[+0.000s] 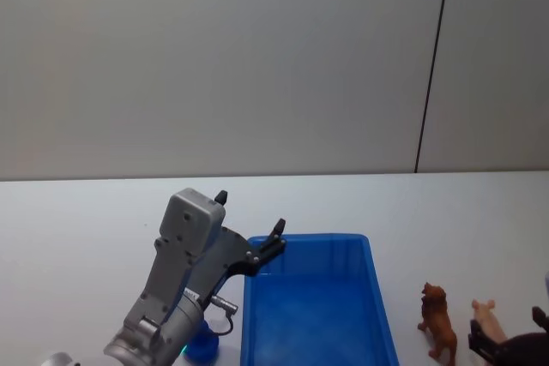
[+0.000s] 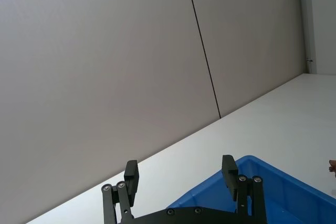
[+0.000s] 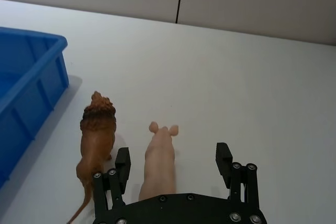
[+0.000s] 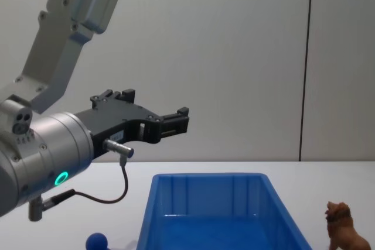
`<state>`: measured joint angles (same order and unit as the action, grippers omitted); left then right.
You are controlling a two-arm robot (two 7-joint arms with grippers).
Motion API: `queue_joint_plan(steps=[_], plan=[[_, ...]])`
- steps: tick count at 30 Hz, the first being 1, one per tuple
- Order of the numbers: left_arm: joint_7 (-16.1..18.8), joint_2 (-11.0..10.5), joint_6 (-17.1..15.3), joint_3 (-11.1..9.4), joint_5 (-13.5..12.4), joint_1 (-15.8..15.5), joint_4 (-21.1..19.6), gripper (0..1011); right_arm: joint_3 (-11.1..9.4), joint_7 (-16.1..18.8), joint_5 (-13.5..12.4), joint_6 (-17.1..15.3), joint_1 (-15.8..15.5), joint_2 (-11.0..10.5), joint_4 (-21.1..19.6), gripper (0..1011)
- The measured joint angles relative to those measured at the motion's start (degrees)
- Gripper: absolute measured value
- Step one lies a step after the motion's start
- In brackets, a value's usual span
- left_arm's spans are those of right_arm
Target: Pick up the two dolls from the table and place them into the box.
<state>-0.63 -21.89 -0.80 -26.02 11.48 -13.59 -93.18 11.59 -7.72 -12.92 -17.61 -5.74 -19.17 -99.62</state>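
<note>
Right of the bright-blue box (image 1: pixel 326 238), a brown maned four-legged doll (image 1: pixel 438 321) (left tool (image 2: pixel 179 167), right tool (image 3: pixel 173 151): both released)

The box (image 1: pixel 326 238) at lower centre is bright blue, table (image 1: pixel 86 212) plain white, figurine (image 1: pixel 439 323) at lower right brown with darker mane, pig (image 3: pixel 159 162) pale pink, ball-topped toy (image 4: pixel 96 242) at lower left dark blue, left gripper (image 2: pixel 180 167) black on a silver-grey arm (image 4: pixel 53 156) with green ring light (image 4: pixel 61 177).

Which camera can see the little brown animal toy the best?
The right wrist view. The brown animal toy stands close and large, seen from behind, beside a pink pig toy. The head view shows it small near the lower right corner; the chest view shows it side-on, cut at the bottom edge.
</note>
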Motion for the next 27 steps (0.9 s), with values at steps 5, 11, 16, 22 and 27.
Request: queue_joint_plan(steps=[5, 11, 16, 22, 27], plan=[[0.0, 0.0, 0.0, 0.0, 0.0, 0.0, 0.0, 1001, -0.1, 0.85, 0.06, 0.37, -0.09, 0.13, 1.47, 1001], [0.0, 0.0, 0.0, 0.0, 0.0, 0.0, 0.0, 1001, -0.15, 2.0, 0.07, 0.98, 0.1, 0.37, 3.12, 910], [0.0, 0.0, 0.0, 0.0, 0.0, 0.0, 0.0, 1001, -0.16, 3.18, 0.07, 1.47, 0.53, 0.71, 4.79, 741], [0.0, 0.0, 0.0, 0.0, 0.0, 0.0, 0.0, 1001, -0.11, 4.0, 0.28, 1.86, 0.83, 1.07, 5.98, 565], [0.0, 0.0, 0.0, 0.0, 0.0, 0.0, 0.0, 1001, -0.1, 4.09, 0.46, 2.12, 0.87, 1.25, 6.15, 424]])
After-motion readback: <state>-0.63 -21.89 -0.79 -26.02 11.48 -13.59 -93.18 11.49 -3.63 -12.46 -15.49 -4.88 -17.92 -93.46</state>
